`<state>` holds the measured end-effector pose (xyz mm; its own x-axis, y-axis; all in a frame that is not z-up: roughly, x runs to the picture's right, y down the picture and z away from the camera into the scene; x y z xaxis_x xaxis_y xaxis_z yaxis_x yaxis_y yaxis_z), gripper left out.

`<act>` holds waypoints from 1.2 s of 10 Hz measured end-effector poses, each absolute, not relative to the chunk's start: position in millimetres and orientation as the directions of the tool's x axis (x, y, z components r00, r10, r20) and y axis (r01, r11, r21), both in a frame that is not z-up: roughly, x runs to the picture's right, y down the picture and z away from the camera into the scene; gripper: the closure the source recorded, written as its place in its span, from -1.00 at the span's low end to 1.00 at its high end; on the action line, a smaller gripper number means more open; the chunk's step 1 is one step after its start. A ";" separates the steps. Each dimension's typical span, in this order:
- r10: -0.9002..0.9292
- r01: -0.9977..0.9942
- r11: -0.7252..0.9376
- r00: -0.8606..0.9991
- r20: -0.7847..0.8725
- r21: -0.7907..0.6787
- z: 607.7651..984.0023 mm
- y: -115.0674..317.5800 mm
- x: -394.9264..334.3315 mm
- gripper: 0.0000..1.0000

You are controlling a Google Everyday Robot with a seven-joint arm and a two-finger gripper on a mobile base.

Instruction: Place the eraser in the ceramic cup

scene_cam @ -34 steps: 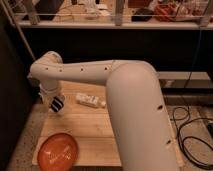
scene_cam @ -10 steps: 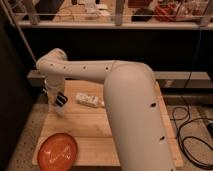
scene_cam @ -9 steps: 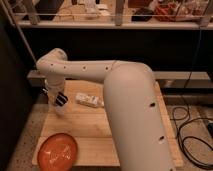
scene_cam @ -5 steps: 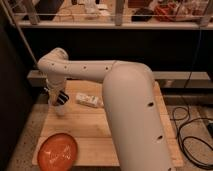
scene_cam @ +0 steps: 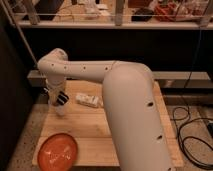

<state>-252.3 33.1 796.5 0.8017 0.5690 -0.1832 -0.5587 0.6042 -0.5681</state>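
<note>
Wooden table — speckled floor, perhaps terrazzo.

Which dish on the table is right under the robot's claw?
The ceramic cup, small and pale, stands directly under the gripper. The flat orange plate lies nearer the table's front edge.

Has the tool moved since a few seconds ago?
Yes. The tool has shifted toward the table's back, away from the orange plate.

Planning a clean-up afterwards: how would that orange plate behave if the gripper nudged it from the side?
The orange plate looks flat and low, so it would probably slide along the wooden table, not tip. It may be light. The gripper hangs far behind it.
</note>
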 end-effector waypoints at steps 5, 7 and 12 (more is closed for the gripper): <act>0.569 -0.560 0.603 0.801 -0.185 -0.569 796.8 34.6 -253.5 0.12; 0.572 -0.562 0.601 0.799 -0.186 -0.568 798.1 34.0 -251.9 0.12; 0.574 -0.565 0.599 0.797 -0.188 -0.567 799.7 34.1 -250.8 0.12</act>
